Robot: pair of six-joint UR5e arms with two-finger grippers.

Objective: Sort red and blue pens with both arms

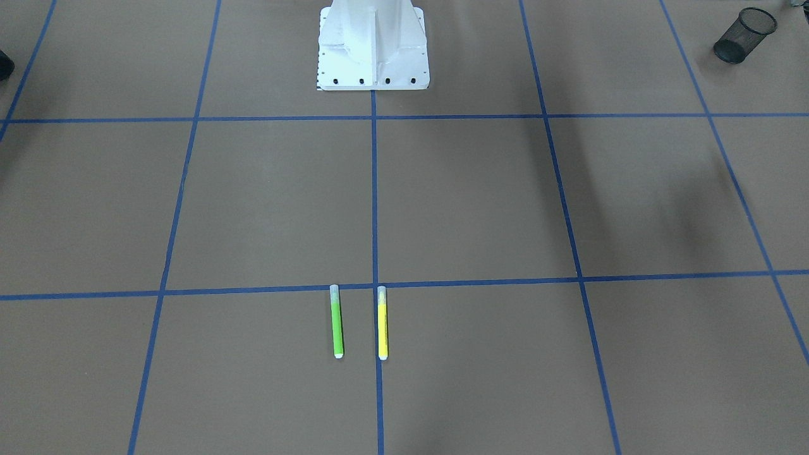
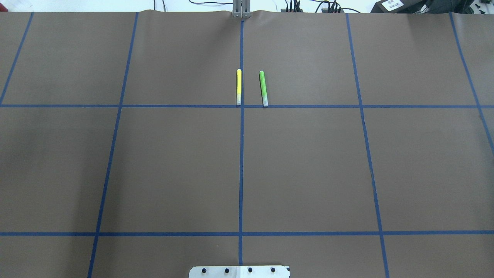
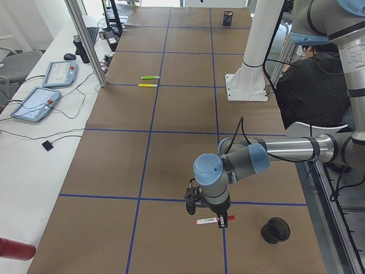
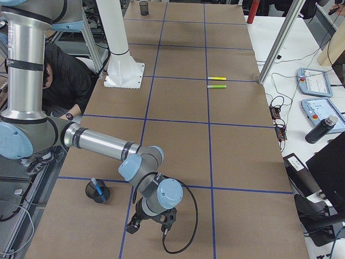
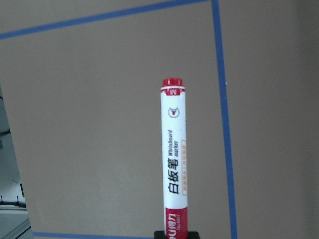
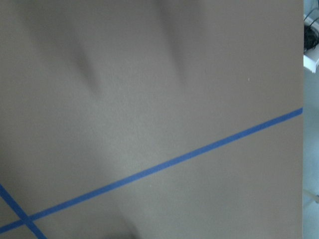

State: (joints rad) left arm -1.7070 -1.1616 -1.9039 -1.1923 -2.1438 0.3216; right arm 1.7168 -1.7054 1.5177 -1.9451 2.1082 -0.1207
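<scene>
The red pen (image 5: 174, 159), white-barrelled with a red cap and red end, sticks out of my left gripper (image 5: 175, 234), which is shut on its red end. In the exterior left view the left gripper (image 3: 209, 212) holds the red pen (image 3: 212, 220) level, well above the table, beside a black mesh cup (image 3: 275, 229). The blue pen (image 4: 95, 185) stands in another black mesh cup (image 4: 97, 191) near my right arm. The right gripper (image 4: 151, 220) hangs low over the table to the right of that cup. It is open.
A green marker (image 2: 263, 88) and a yellow marker (image 2: 239, 87) lie side by side at the table's far middle. The white robot base (image 1: 373, 44) stands at the near edge. A person (image 3: 311, 85) sits behind the robot. Pendants and cables lie on the side bench.
</scene>
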